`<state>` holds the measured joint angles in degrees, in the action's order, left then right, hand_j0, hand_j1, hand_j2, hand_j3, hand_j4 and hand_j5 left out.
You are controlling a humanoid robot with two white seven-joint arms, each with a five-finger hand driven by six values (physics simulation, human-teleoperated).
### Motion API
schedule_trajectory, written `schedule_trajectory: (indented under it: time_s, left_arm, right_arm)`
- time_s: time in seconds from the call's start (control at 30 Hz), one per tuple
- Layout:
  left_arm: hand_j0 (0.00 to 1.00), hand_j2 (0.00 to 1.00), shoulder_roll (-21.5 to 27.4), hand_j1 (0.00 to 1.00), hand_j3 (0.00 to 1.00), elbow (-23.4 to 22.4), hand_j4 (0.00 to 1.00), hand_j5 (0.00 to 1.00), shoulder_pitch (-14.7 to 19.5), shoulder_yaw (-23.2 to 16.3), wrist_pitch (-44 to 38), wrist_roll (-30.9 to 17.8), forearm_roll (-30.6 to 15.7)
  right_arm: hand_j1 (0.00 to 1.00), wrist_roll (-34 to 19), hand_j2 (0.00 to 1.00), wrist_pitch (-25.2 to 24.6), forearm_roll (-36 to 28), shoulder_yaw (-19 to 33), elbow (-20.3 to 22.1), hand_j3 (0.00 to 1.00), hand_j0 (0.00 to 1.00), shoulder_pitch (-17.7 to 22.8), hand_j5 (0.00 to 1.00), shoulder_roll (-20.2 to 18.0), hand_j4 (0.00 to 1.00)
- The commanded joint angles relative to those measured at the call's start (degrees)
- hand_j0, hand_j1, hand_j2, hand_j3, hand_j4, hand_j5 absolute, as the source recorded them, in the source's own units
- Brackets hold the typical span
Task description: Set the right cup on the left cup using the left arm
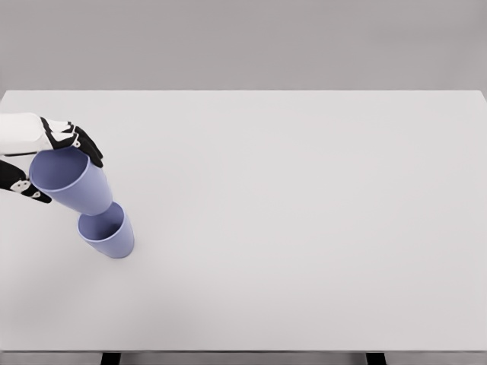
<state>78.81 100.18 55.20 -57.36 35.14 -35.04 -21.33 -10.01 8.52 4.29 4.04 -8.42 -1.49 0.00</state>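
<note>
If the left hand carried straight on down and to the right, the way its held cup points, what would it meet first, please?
Most likely the lower blue plastic cup standing on the white table. The left hand grips a tilted blue cup whose base already sits at that cup's rim, though one view leaves depth uncertain.

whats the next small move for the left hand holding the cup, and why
Probably lower it a little, straight down. The left hand grips a purple plastic cup whose base already sits at the rim of the second purple cup standing on the white table, so easing it down should seat it before the fingers release.
</note>
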Motion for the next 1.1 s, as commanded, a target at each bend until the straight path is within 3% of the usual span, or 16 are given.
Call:
schedule_trajectory:
  time_s: [0.0,0.57,1.07]
  left_arm:
    - [0.45,0.45,0.1,0.45,0.45,0.0,0.45,0.45,0.0,0.2,-0.1,0.0,-0.5]
    - [0.46,0.46,-0.2,0.46,0.46,-0.7,0.46,0.46,-3.6,0.5,-0.1,0.0,0.1]
    - [0.48,0.48,-1.5,0.48,0.48,-1.8,0.48,0.48,-4.3,0.5,-0.1,0.0,0.4]
  right_arm:
    - [1.00,0.0,1.00,0.0,0.0,0.0,0.0,1.00,1.00,0.0,1.00,0.0,1.00]
    - [1.00,0.0,1.00,0.0,0.0,0.0,0.0,1.00,1.00,0.0,1.00,0.0,1.00]
    - [1.00,0.0,1.00,0.0,0.0,0.0,0.0,1.00,1.00,0.0,1.00,0.0,1.00]
